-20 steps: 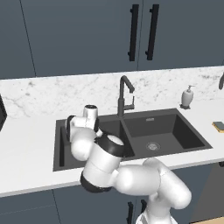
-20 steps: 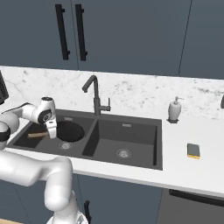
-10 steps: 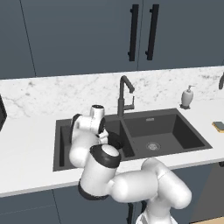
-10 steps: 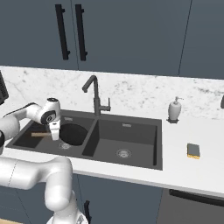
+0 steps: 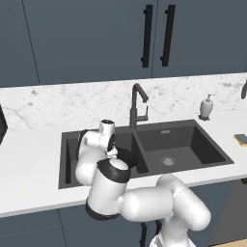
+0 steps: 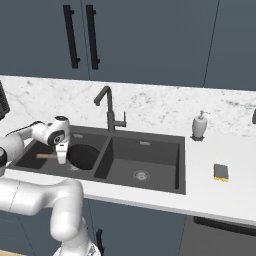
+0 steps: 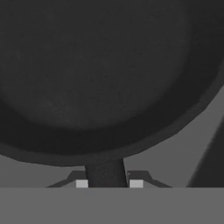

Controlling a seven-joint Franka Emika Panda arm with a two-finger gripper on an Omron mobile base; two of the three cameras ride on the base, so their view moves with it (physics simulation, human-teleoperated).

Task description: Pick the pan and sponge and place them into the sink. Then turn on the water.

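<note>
Pan [image 6: 83, 155] now low in left basin of sink [image 6: 150, 134], lower than a second ago; gripper [image 6: 62, 159] clamped on its handle. Release next, probably. Sponge [image 6: 221, 172] waits on counter.

My gripper [image 6: 61, 159] sits at the frame's left, over the sink [image 6: 150, 184], where the pan [image 6: 84, 156] lies in its left basin. The faucet [image 6: 108, 111] stands behind centre; the sponge [image 6: 221, 172] lies far right on the counter [image 6: 220, 197].
</note>
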